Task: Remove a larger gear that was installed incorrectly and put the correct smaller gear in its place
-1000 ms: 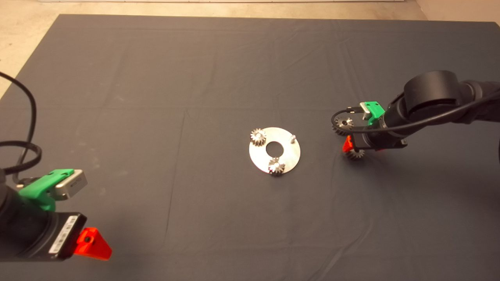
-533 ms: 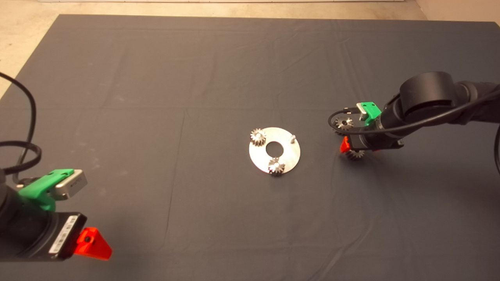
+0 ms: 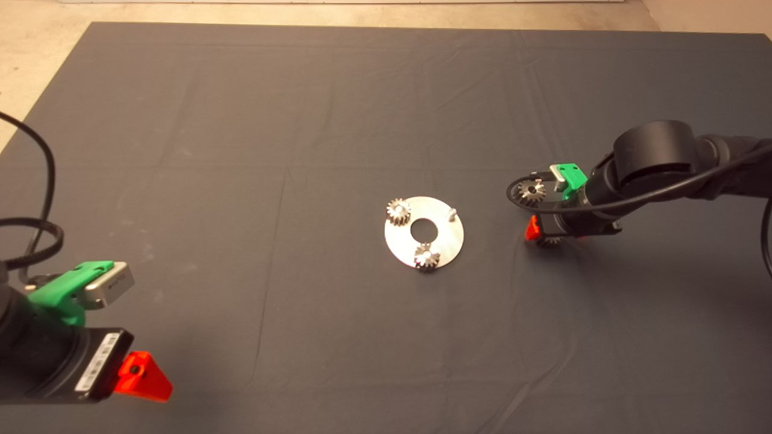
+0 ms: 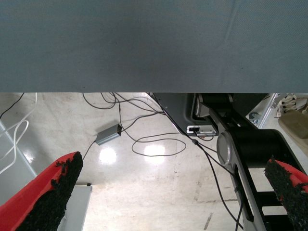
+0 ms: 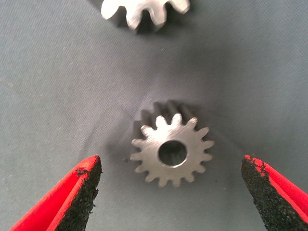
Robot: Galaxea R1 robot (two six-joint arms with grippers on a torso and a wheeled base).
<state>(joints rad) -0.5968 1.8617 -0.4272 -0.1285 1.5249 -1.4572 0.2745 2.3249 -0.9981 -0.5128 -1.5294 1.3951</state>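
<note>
Your larger gear [image 3: 532, 191] is already off the plate [image 3: 443, 244] and lies on the tabletop beside it, leaving one pin [image 3: 451, 213] bare. Your right gripper [image 5: 171, 192] hangs open around the smaller gear [image 5: 172, 153], not yet gripping; lifting and fitting it remain. The left gripper [image 4: 168, 192] waits open at the tabletop's near left edge.

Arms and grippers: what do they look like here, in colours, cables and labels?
Both arms are black with rounded joints and loose black cables. The left gripper has red wedge-shaped fingers, a green bracket holding a silver camera box, and a white label on its black body. The right gripper has red fingers faced with rough black pads.
</note>
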